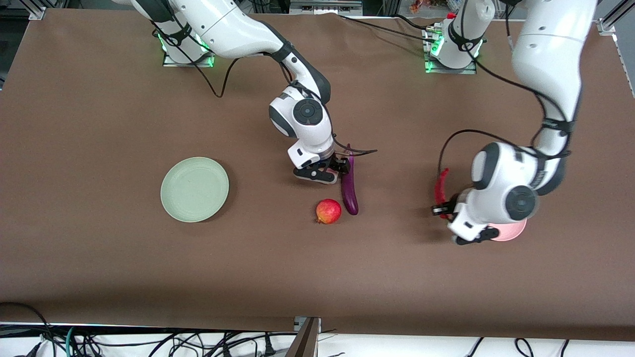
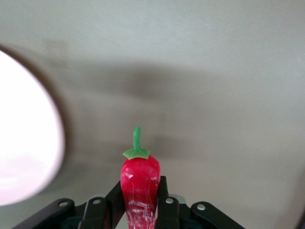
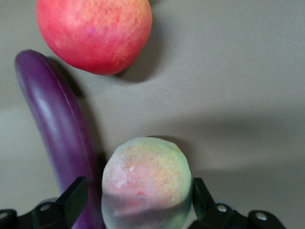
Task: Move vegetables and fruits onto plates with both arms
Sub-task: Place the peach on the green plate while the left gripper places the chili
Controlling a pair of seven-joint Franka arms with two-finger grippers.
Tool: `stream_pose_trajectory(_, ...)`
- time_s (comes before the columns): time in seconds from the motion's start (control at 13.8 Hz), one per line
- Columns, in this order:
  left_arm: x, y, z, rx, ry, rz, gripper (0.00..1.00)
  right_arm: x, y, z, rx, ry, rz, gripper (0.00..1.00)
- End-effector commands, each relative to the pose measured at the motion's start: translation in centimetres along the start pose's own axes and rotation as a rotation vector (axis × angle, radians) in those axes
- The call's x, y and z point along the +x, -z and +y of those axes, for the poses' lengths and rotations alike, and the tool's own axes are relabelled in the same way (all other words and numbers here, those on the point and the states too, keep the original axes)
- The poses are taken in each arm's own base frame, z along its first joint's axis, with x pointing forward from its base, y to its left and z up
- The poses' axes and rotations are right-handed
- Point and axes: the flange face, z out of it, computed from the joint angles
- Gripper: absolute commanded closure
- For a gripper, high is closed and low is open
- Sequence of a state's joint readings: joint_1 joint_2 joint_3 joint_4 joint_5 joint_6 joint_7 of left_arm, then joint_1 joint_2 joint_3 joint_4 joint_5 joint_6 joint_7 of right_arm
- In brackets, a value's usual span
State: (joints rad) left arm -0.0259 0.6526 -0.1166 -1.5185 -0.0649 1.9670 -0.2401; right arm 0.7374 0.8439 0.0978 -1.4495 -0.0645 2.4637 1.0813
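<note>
My left gripper (image 1: 441,209) is shut on the red chili pepper (image 1: 440,184), low over the table beside the pink plate (image 1: 513,230), which my left wrist mostly covers. In the left wrist view the chili (image 2: 139,174) sits pinched between the fingers, green stem pointing away. My right gripper (image 1: 337,168) is down at mid-table and open around the peach (image 3: 145,186). One finger (image 3: 76,195) stands apart from the peach, next to the purple eggplant (image 1: 349,187). The pomegranate (image 1: 328,211) lies nearer the front camera, beside the eggplant's tip. The front view hides the peach under the right hand.
The pale green plate (image 1: 194,189) sits toward the right arm's end of the table, well apart from the fruit. A black cable (image 1: 359,151) trails from the right wrist over the eggplant's stem end. Brown cloth covers the whole table.
</note>
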Motion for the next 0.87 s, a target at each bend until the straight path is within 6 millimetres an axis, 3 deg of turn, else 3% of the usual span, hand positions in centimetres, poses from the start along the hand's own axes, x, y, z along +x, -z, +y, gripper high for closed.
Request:
stream_pose_trajectory(0.0,0.4,2.2,-5.7,-0.006,-0.166,-0.003,1.0,1.0,0.6,-0.2,-0.003,0.004,0.037,0.64)
stream_pose_trajectory(0.07,1.0,1.9,-7.9,0.026,-0.217,-0.002,1.0,1.5,0.8,0.0,-0.007,0.016,0.038,0.81)
stream_pose_trajectory(0.14,1.3,1.0,-9.1,0.06,-0.263,-0.012,1.0,2.6,1.1,0.8,-0.026,0.027,0.034,0.88)
stream_pose_trajectory(0.29,2.1,-0.3,-12.2,0.099,-0.312,-0.021,1.0,6.1,4.8,2.9,-0.079,0.053,0.003,0.88)
stream_pose_trajectory(0.43,3.3,-2.0,-13.2,0.118,-0.382,0.031,1.0,9.4,9.3,5.6,-0.134,0.137,-0.036,0.88)
stream_pose_trajectory(0.58,3.4,-3.3,-14.5,0.115,-0.383,0.023,1.0,12.2,12.2,9.1,-0.179,0.248,-0.092,0.87)
stream_pose_trajectory(0.65,3.6,-3.2,-14.2,0.115,-0.384,0.028,0.78,14.1,13.1,12.0,-0.195,0.288,-0.116,0.87)
stream_pose_trajectory(0.72,3.6,-2.9,-14.0,0.116,-0.384,0.034,0.01,16.1,13.9,15.1,-0.196,0.315,-0.127,0.85)
stream_pose_trajectory(0.8,3.4,-2.6,-13.7,0.101,-0.374,0.032,0.0,17.7,14.7,18.2,-0.197,0.36,-0.141,0.82)
